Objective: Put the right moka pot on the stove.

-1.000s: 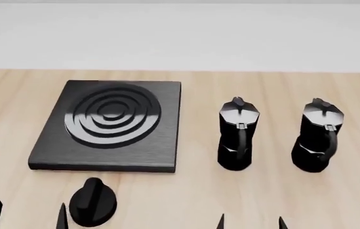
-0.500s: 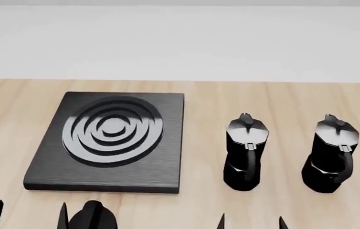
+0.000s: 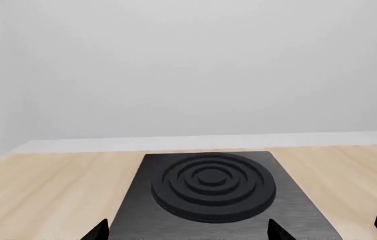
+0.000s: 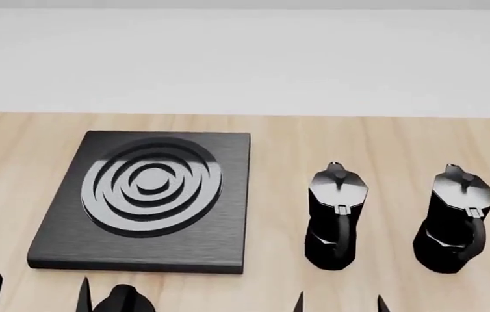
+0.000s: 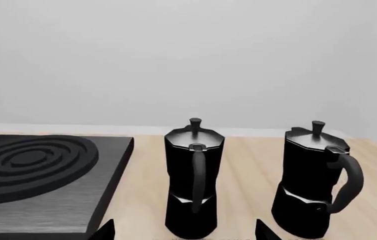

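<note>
Since the earlier frame, everything slid lower in the head view, as though the camera had tipped up; nothing shifted on the counter [image 4: 280, 136] itself. The right moka pot [image 4: 459, 218] stood upright, untouched, near the counter's right side, just beside its twin, the left moka pot [image 4: 336, 216]. The stove [image 4: 149, 198] lay well apart to their left, and a black knob [image 4: 122, 299] sat before it. Both the left claw [image 4: 37, 296] and the right claw [image 4: 342, 303] showed only their tips, spread wide and holding nothing.

Black stove [image 4: 219, 214] patterned with grey concentric burner rings [image 4: 151, 185]; black right moka pot [image 4: 455, 221] and black left moka pot [image 4: 335, 218], both silvery-lidded; light wood-grained surface [image 4: 375, 143]; white wall [image 4: 245, 58].
</note>
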Tool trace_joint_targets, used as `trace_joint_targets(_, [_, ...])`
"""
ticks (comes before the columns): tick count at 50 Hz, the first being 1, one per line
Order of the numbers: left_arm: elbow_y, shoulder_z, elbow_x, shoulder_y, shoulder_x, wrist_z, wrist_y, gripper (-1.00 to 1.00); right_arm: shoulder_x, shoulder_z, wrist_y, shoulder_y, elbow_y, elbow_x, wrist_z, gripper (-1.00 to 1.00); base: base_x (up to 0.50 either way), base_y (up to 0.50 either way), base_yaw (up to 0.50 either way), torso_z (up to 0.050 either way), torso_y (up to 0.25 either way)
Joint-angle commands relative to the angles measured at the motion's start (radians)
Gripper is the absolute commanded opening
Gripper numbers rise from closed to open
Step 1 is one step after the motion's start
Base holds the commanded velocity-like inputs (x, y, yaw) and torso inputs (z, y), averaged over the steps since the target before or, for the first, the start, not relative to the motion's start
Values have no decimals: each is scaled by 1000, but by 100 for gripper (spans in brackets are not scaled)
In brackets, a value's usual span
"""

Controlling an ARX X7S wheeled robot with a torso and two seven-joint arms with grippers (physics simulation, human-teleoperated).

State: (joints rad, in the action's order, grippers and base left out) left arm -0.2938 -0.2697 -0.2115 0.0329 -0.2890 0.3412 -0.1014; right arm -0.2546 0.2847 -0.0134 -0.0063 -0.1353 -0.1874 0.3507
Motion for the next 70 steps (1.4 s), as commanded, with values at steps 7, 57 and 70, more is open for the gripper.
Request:
trace_joint_targets(7, [-83,6,-18,16,-27,21,-64,100,-14,-14,-45,-13,-68,-22,30,100,119,0,0,0,0])
trace_joint_targets(57, [-650,52,-113,17,-188,166,-458,100,-115,-41,-412,-48,-540,-88,134,100,0,0,0,0,0])
trace_joint_targets(70, [-650,49,-118,16,-193,172,-456,100,-118,-39,-410,-47,-540,-90,137,100,0,0,0,0,0])
